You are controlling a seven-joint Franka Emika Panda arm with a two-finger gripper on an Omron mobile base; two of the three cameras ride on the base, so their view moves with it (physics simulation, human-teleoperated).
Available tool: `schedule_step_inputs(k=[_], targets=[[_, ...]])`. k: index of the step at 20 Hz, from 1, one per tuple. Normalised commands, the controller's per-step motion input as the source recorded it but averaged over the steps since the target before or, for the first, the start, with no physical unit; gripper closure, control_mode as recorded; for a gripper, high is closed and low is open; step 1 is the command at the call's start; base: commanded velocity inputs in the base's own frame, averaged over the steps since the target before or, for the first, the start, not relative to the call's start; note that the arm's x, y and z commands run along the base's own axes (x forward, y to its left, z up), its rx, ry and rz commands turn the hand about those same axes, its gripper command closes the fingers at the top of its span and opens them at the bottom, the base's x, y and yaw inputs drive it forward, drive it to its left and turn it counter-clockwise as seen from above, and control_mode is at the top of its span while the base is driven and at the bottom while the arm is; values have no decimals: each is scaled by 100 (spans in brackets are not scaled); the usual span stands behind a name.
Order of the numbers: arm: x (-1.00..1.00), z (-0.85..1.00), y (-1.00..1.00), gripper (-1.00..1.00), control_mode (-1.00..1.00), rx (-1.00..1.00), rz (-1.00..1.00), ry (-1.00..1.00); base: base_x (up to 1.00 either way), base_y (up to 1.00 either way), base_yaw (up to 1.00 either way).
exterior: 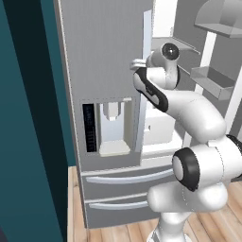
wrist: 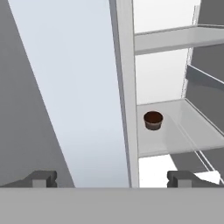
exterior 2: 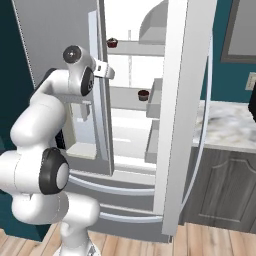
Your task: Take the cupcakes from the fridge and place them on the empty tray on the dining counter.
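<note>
The fridge (exterior 2: 185,100) stood with its right door swung open, white inside showing. Two cupcakes sat in it: one cupcake (exterior 2: 112,43) on the upper shelf (exterior 2: 145,48), the other cupcake (exterior 2: 143,95) (wrist: 153,120) on the shelf below (wrist: 183,131). The gripper (wrist: 111,178) hung at the edge of the left door (exterior: 104,71), jaws spread wide, holding nothing, well apart from both.

Fridge shelves (exterior 2: 127,92): 2 cupcakes (exterior 2: 143,95), prob upright.
</note>
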Motion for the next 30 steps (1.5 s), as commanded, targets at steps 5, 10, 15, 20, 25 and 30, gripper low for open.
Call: schedule_step_inputs(k=[5, 10, 15, 20, 25, 30], targets=[[33, -9, 14, 100, -100, 1, 0, 0, 0, 0, 0], [38, -9, 22, 100, -100, 3, 1, 1, 0, 0, 0], [4, 0, 72, 100, -100, 1, 6, 8, 0, 0, 0], [-33, 0, 99, 100, -100, 0, 2, 7, 0, 0, 0], [-78, 3, 93, 100, -100, 0, 0, 1, 0, 0, 0], [-82, 2, 100, 100, -100, -1, 0, 0, 0, 0, 0]])
